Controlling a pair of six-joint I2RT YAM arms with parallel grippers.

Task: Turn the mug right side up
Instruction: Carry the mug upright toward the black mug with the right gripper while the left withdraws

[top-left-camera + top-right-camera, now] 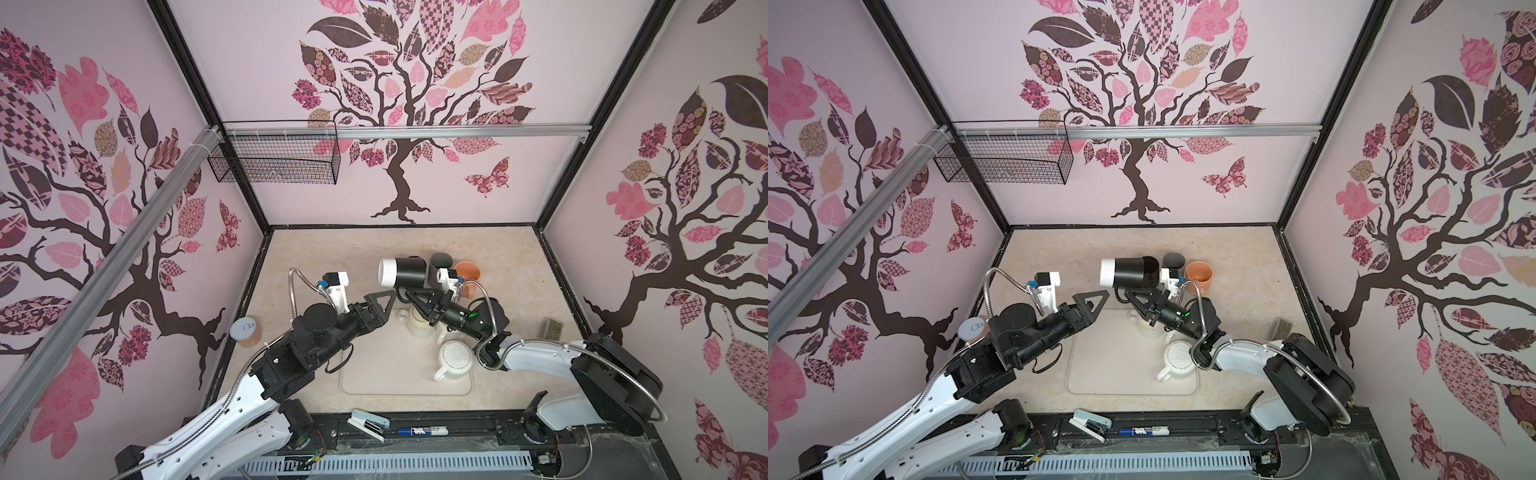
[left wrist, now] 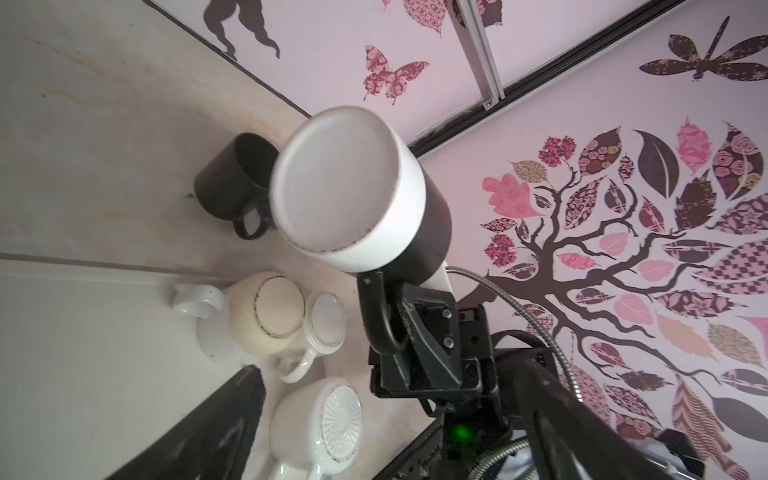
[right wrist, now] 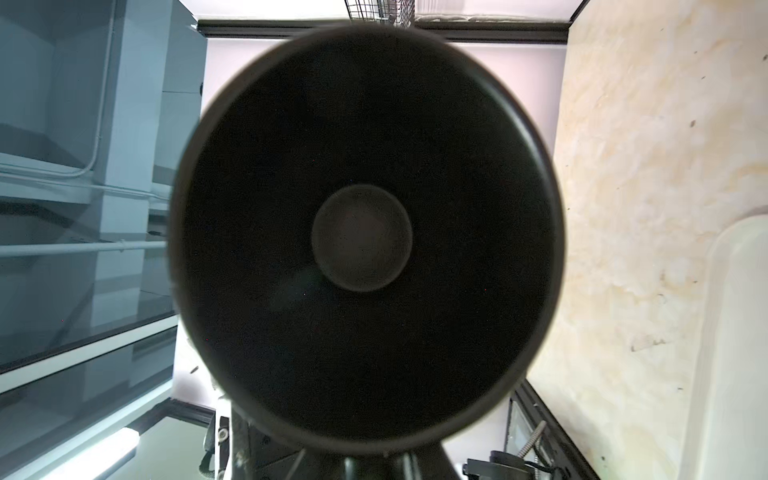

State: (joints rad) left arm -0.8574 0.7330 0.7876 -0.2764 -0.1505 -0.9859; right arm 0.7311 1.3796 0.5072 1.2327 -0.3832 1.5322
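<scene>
Mug (image 1: 402, 272): aloft on its side, handle (image 2: 374, 316) clamped in right end effector (image 1: 411, 292), body beyond its fingertips. Left end effector (image 1: 380, 302) wide open beside the white base, not touching. Risk: handle-only grip lets mug swing, dropping onto inverted mugs (image 1: 455, 359) below.
</scene>
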